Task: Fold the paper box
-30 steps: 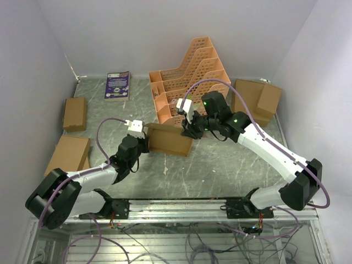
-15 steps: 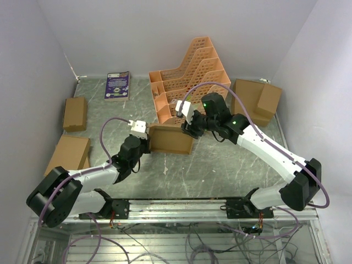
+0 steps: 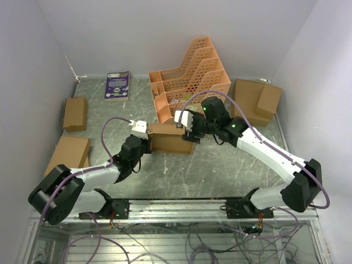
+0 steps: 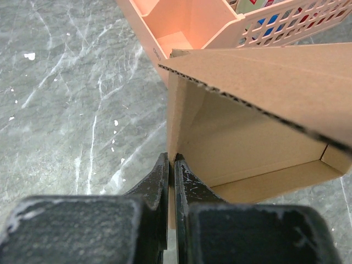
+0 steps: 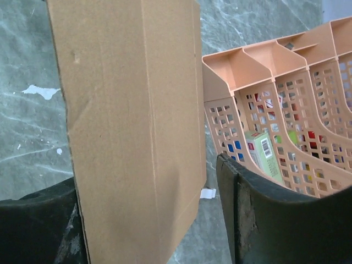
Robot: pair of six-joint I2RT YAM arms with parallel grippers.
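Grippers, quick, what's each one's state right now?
Left gripper: closed on a wall of the paper box.
Right gripper: open, straddling another of its panels.

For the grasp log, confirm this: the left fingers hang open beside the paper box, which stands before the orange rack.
Not open: the left wrist view shows the left fingers shut on the paper box's side wall. The box does stand before the orange rack.

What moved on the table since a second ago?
The right tool shifted only slightly, now straddling the paper box's right end. The left tool edged right and is shut on the box's left wall. The orange rack, booklet and other boxes stayed put.
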